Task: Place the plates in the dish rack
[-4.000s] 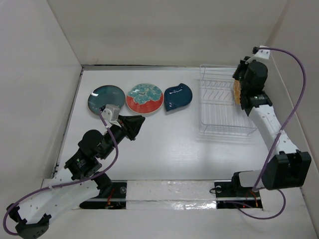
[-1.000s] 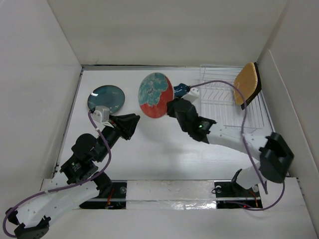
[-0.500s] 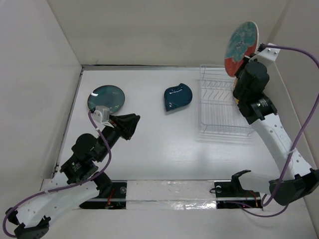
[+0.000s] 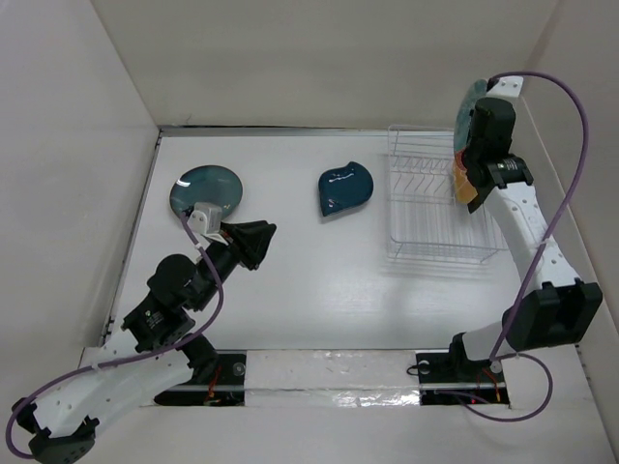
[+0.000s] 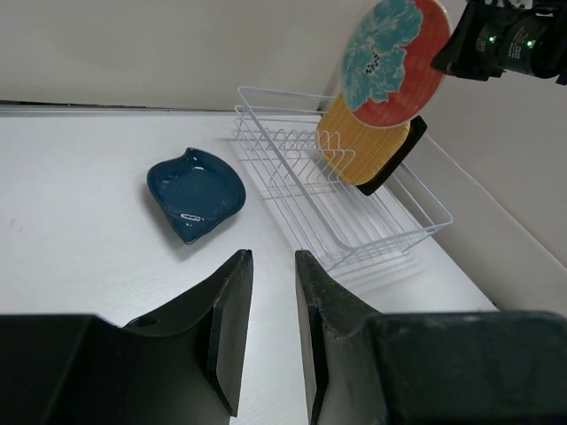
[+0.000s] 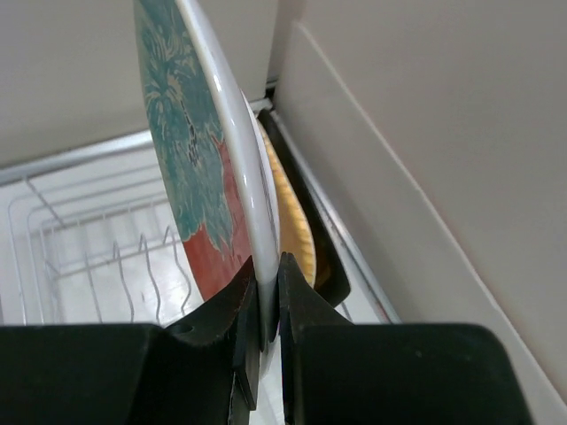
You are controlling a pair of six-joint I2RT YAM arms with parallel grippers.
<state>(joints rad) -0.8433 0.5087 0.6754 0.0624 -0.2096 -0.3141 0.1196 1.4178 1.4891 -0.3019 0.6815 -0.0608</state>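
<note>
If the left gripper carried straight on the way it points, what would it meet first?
Probably the back wall: the navy leaf-shaped plate lies ahead of the left gripper, slightly left of the line. The white wire dish rack sits farther off, to the right. The gripper is raised above the table, but its exact height is unclear, so it may pass over the plate.

Lifted red-rimmed floral plate point(image 5: 390, 53) off desk point(image 4: 319, 280), swung over in right claw point(image 6: 266, 288) to dish rack point(image 5: 354, 217), lowered beside tan plate point(image 5: 361, 150) dropped off there earlier.
</note>
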